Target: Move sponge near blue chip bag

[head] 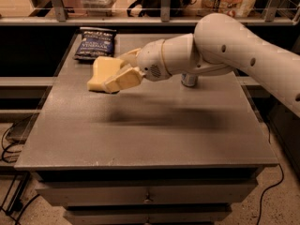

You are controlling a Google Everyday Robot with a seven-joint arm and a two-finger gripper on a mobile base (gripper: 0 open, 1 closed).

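The pale yellow sponge [99, 73] is held in the air above the left part of the grey table [150, 125]. My gripper [121, 71] is shut on the sponge, with one cream finger in front of it and one behind. The white arm reaches in from the right. The blue chip bag [95, 43] lies flat at the table's far left corner, a short way behind and left of the sponge. The sponge casts a shadow on the table below and to its right.
A silver drink can [189, 80] stands on the table behind the arm, mostly hidden by it. A railing and a shelf with bags run along the back. Drawers sit under the table front, and cables lie on the floor at left.
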